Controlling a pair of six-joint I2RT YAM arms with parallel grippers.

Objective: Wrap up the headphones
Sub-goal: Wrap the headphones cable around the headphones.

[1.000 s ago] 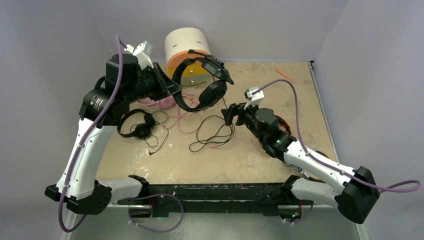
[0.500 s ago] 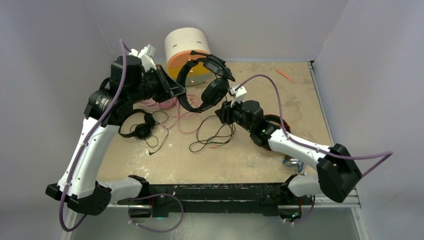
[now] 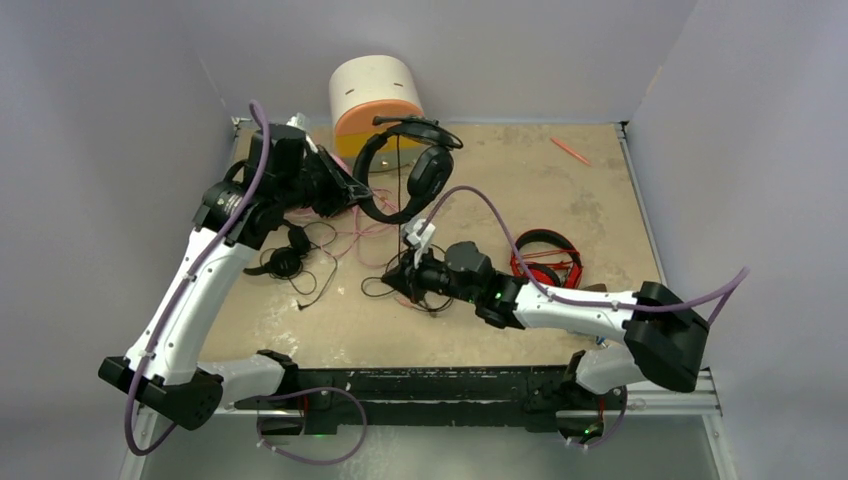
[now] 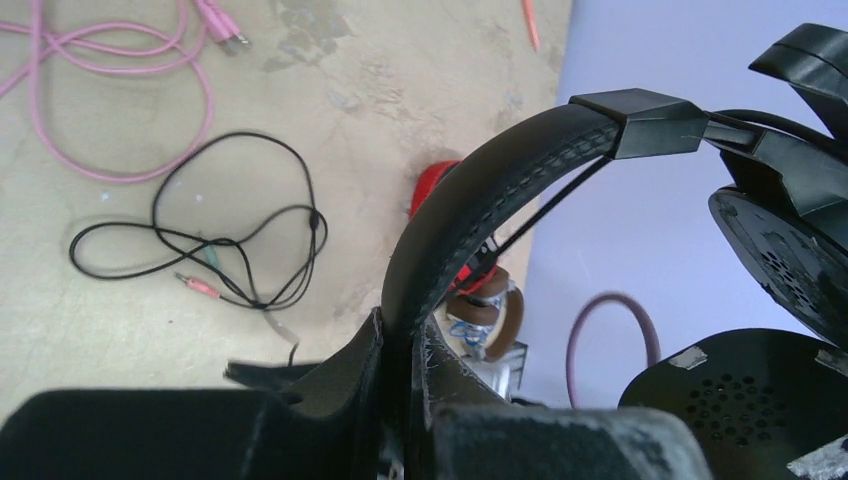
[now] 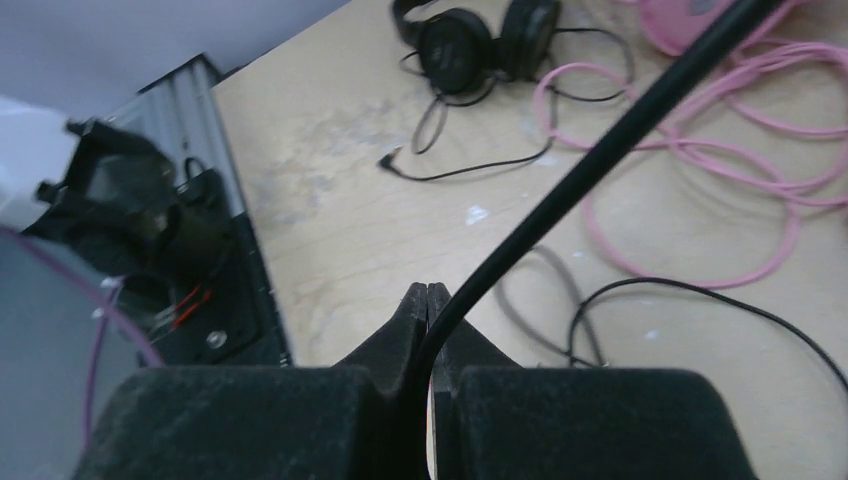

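My left gripper point(image 3: 357, 190) point(image 4: 410, 335) is shut on the padded headband of a large pair of black headphones point(image 3: 425, 172) point(image 4: 500, 190) and holds it above the table's far middle. This pair's thin black cable point(image 5: 600, 160) runs taut up from my right gripper point(image 3: 397, 280) point(image 5: 428, 296), which is shut on it low over the table's near middle. More slack black cable point(image 4: 230, 240) lies in loops on the table. A small black pair point(image 3: 285, 255) point(image 5: 480, 35), a red pair point(image 3: 545, 258) and a brown pair point(image 4: 505, 320) lie around.
A white and orange round drawer box point(image 3: 375, 95) stands at the back behind the lifted headphones. Pink cable point(image 3: 350, 235) point(image 5: 720, 150) loops under the left arm. An orange pen point(image 3: 570, 150) lies far right. Walls close the table's left, back and right sides.
My right arm has swung left and toward the near middle, and its jaws have shut on the black cable. The left arm has shifted slightly with the black headphones.
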